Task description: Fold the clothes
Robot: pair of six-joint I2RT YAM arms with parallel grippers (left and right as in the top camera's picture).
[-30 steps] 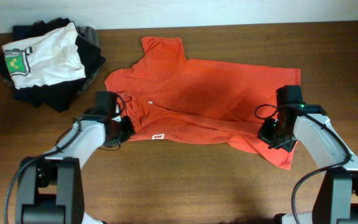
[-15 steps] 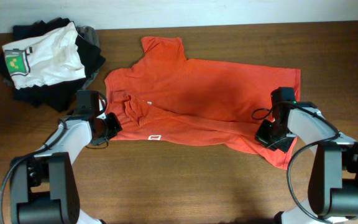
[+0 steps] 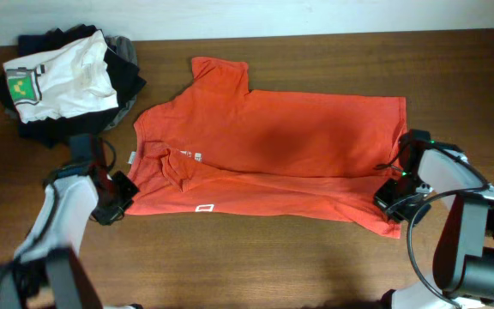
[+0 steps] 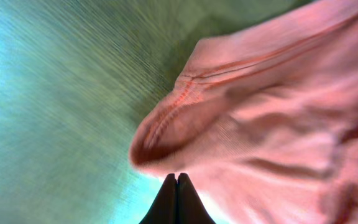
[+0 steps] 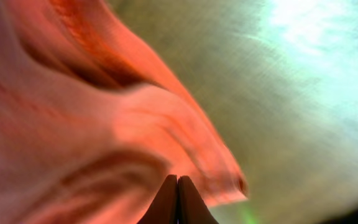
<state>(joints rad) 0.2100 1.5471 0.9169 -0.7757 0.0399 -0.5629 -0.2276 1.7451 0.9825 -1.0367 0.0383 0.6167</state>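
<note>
pile of garments (image 3: 58,86) far-left corner | left gripper (image 3: 115,197) pinched shut on red-orange T-shirt (image 3: 290,146), left edge | T-shirt spread flat mid-table, near edge folded over | right gripper (image 3: 392,199) clamped on right hem | bare table (image 3: 273,262) along front

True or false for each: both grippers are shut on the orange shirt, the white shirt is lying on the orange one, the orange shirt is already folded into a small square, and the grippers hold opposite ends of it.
1. The left gripper and right gripper are shut on the orange T-shirt. True.
2. The white T-shirt lies on the orange one. False: it tops the dark pile.
3. The orange T-shirt is folded small. False: it lies spread wide on the table.
4. The grippers hold opposite ends. True.
</note>
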